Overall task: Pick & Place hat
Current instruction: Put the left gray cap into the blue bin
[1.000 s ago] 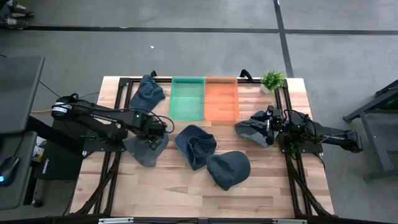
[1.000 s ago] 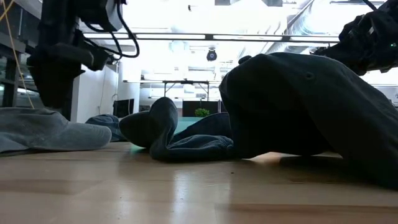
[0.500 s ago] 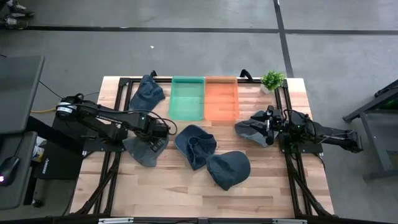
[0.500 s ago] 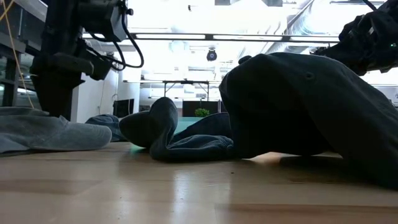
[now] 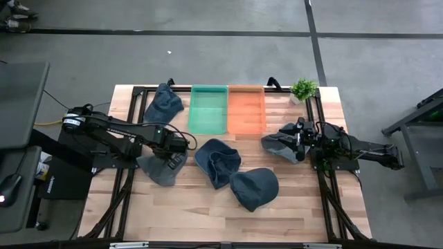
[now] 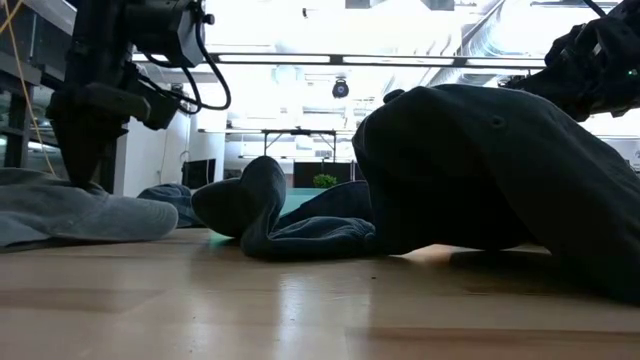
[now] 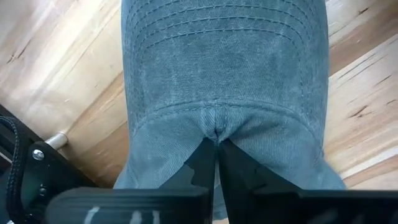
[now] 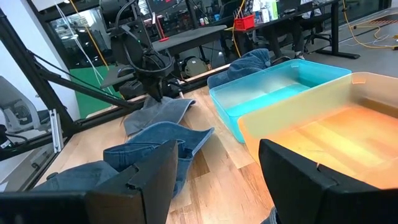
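My left gripper (image 7: 216, 144) is pinched closed on the denim hat (image 7: 224, 81), which lies well left of the green bin (image 5: 208, 108). The fold I hold looks thin, so I judge it may slip out when I lift. My right gripper (image 8: 214, 171) waits open, right of the orange bin (image 5: 246, 108).

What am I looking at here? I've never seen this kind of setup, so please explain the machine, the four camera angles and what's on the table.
This is a robot with two dark arms at a wooden table. One picture looks straight down from above, one looks level across the tabletop, and two come from cameras on the wrists.

On the table lie several denim hats, a green bin, an orange bin and a small potted plant.

The left gripper is down on a grey-blue hat with its fingers pinched shut on the fabric, which puckers between them. The right gripper rests over another hat at the table's right side, its fingers spread apart; its camera looks across at the bins.
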### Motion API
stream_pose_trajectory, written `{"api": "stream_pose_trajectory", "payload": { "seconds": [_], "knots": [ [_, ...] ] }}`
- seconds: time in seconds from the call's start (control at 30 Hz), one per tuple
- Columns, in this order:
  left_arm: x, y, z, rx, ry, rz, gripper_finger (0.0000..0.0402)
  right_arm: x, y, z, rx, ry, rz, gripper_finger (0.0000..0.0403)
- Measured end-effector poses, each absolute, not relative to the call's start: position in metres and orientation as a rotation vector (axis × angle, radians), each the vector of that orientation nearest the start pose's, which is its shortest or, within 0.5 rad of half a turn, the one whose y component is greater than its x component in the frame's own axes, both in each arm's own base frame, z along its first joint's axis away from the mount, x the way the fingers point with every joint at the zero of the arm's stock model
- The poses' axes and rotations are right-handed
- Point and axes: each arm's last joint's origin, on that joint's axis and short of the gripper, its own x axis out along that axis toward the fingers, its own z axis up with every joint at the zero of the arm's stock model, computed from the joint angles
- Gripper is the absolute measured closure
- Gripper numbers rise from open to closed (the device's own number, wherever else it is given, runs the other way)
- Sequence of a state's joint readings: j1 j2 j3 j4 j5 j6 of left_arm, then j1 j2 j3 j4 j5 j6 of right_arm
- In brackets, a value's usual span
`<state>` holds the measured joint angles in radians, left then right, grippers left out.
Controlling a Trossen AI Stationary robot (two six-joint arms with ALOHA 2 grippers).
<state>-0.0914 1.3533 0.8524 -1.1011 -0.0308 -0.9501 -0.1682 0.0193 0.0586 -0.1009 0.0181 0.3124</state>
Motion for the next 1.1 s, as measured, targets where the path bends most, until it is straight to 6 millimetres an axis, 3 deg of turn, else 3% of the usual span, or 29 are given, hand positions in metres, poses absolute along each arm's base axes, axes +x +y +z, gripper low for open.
{"api": "stream_pose_trajectory", "payload": {
  "seconds": [0.23,0.63,0.87,1.1],
  "knots": [
    [0.202,-0.019,0.204,-0.677,1.507,0.668,0.0399,0.094,-0.016,0.172,0.316,0.032,-0.195,0.0183],
    [0.203,-0.014,0.259,-0.789,1.456,0.659,0.0401,0.094,-0.016,0.172,0.316,0.032,-0.194,0.0183],
    [0.219,0.009,0.294,-0.849,1.324,0.626,0.0401,0.094,-0.016,0.172,0.316,0.032,-0.194,0.0183],
    [0.246,0.044,0.311,-0.880,1.269,0.621,0.0401,0.094,-0.016,0.172,0.316,0.032,-0.195,0.0183]
  ]
}}
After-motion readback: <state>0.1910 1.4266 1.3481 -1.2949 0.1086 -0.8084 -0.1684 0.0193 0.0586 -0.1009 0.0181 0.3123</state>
